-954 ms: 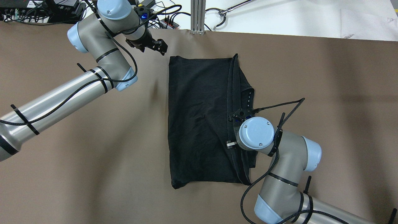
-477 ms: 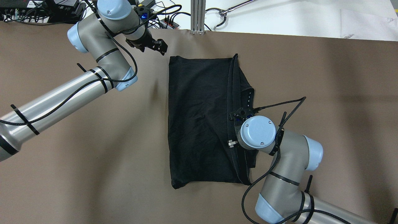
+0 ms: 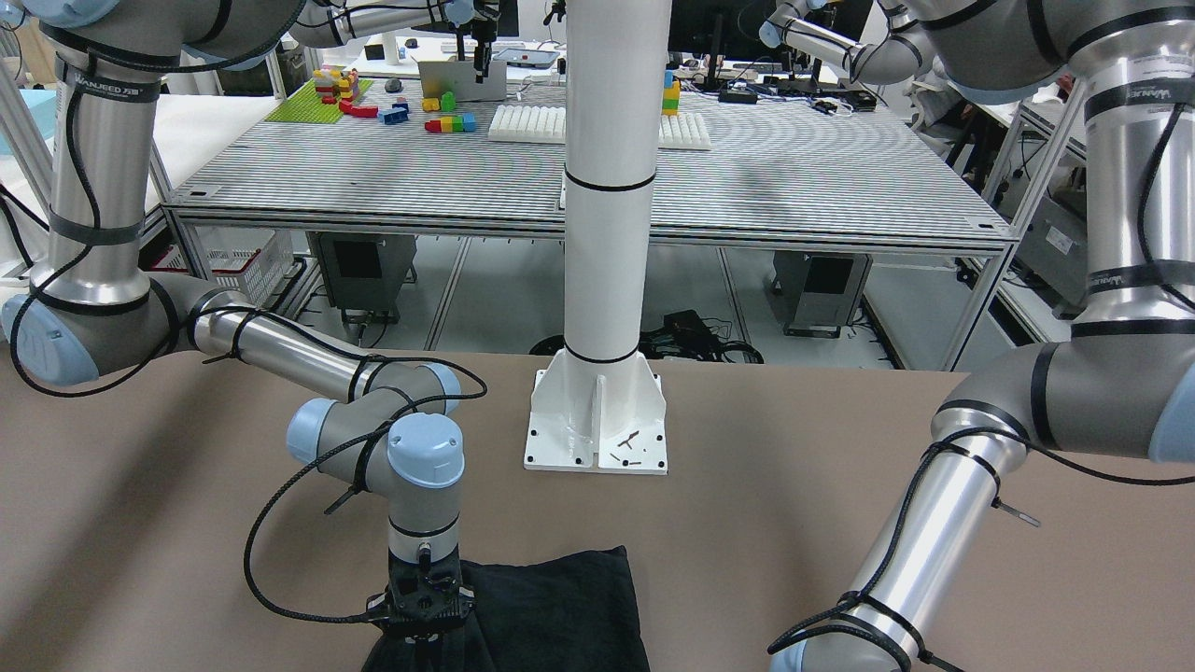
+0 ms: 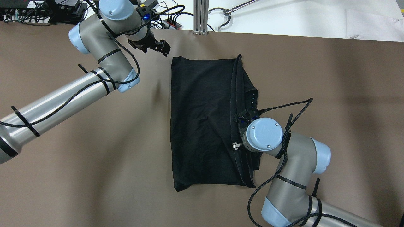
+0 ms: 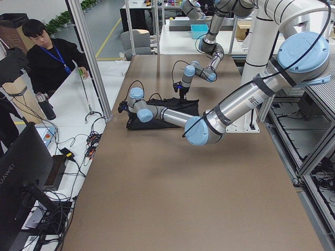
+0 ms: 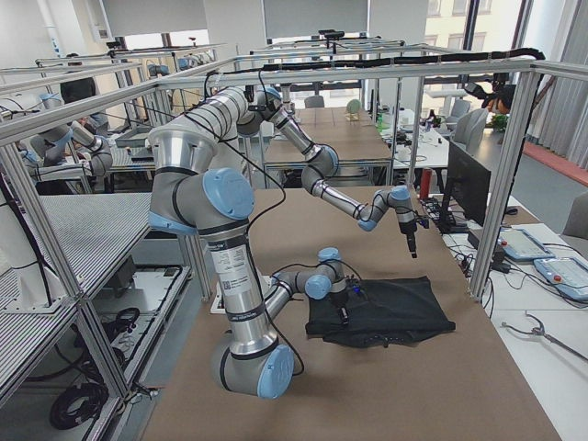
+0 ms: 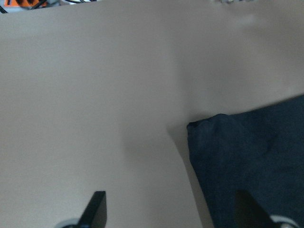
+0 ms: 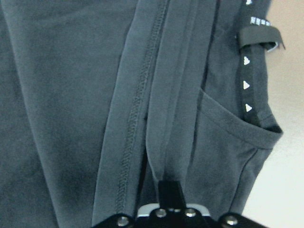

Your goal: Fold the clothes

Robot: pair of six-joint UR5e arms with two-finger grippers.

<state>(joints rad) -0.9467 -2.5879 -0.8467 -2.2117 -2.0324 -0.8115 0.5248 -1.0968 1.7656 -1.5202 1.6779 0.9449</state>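
The black garment (image 4: 202, 123) lies folded in a tall rectangle on the brown table (image 4: 79, 157). Its hemmed edges are stacked along its right side. My right gripper (image 4: 236, 145) points down on that hem and is shut on a fold of it. In the right wrist view the fabric (image 8: 71, 95) rises into the closed fingertips (image 8: 169, 192). Small white marks (image 8: 246, 85) and a loop tag (image 8: 259, 35) show there. My left gripper (image 4: 162, 47) hovers open beside the garment's far left corner (image 7: 199, 126), holding nothing. The garment also shows in the front view (image 3: 551, 616).
The robot's white post base (image 3: 597, 420) stands on the table behind the garment. Cables and boxes (image 4: 38, 9) lie past the far left edge. A metal post (image 4: 200, 17) and a white bench (image 4: 300, 19) lie beyond. An operator (image 5: 49, 57) stands at that side.
My right arm has hardly moved, staying on the hem. The left arm and the garment's outline have not visibly moved.
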